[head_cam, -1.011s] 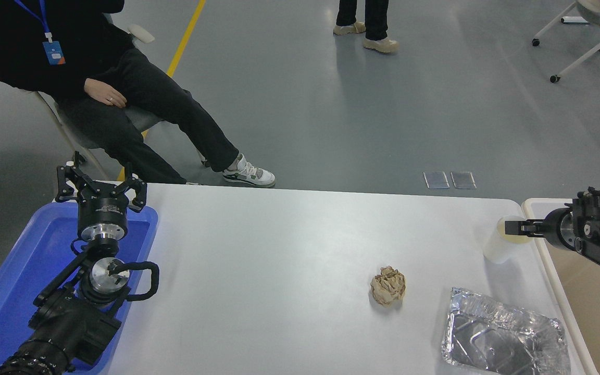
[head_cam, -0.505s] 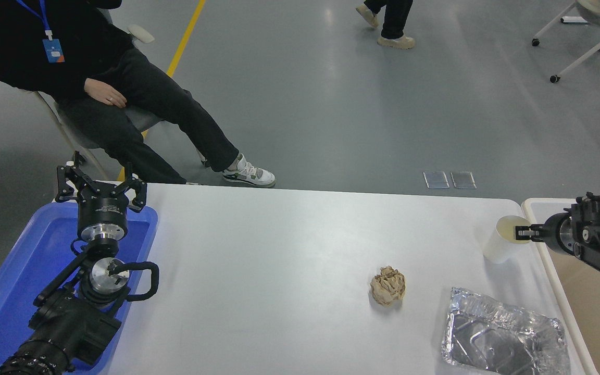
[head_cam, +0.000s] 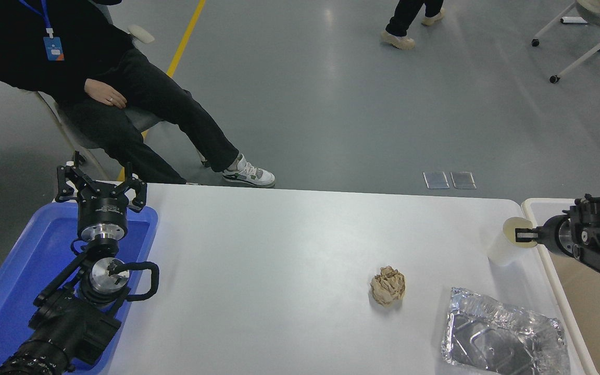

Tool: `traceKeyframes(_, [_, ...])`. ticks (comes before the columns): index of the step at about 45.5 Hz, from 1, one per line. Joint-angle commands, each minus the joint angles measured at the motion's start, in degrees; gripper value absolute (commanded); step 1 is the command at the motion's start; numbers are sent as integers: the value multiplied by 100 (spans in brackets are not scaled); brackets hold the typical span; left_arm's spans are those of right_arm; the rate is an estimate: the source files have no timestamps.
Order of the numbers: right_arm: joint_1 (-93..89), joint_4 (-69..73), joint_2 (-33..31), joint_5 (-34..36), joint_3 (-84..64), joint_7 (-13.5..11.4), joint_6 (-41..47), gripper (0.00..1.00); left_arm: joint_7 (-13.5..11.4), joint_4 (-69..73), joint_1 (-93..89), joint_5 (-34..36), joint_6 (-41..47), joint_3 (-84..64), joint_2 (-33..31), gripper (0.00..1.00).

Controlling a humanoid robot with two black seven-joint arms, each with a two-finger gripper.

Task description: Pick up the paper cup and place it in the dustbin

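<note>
Right now your right end effector (head_cam: 520,236) seems to pinch the paper cup (head_cam: 508,242) at its rim, with the dustbin (head_cam: 550,271) just rightward.

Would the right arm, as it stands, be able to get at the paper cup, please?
Probably yes: the right gripper is already at the paper cup rim, beside the dustbin, with nothing between them.

white table (head_cam: 289,250): crumpled brown paper ball (head_cam: 387,285) right of centre, crumpled silver foil tray (head_cam: 503,339) near the front right corner, apart from the ball. blue plastic tray (head_cam: 13,291) at the left edge. seated person (head_cam: 97,88) in black far left, second person's legs (head_cam: 412,21) at top, wheeled chair (head_cam: 586,36) top right
</note>
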Motion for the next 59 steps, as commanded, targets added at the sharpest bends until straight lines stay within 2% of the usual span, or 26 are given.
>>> traceKeyframes(1, [377,531,-406,125,753,-48,572,0,0,0,0,3,0,0,0,99])
traceKeyframes(9, [1115,1471,-1092,301,922,-92,925,0,0,0,0,3,0,0,0,99])
traceKeyframes(18, [1959,2254,-1847,231,878,-267,1487,0,0,0,0,3,0,0,0,99])
traceKeyframes(30, [4058,3405,-2692,239,-422,-294,2005,0,0,0,0,3,0,0,0,99])
traceKeyframes(44, [6230,4021,-2771,301,-1961,-303,2629,0,0,0,0,3,0,0,0,99])
traceKeyframes(59, [7444,4197,-2789,327,-2603,-311,3175,0,0,0,0,3,0,0,0,99])
